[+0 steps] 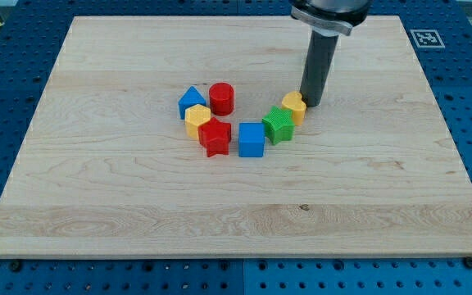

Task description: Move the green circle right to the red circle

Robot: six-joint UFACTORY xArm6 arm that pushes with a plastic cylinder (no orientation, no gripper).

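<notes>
My tip (310,103) is down on the board, right against the upper right side of a yellow block (293,106). A green block (278,125), star-like in outline, lies just below and left of that yellow block, touching it. The red circle (222,98) stands further to the view's left, about a block's width or more from the green block. No other green block shows.
A blue cube (251,139) sits left of the green block. A red star (215,137), a yellow hexagon (197,117) and a blue triangle-like block (192,100) cluster below and left of the red circle. The wooden board (97,213) lies on a blue perforated table.
</notes>
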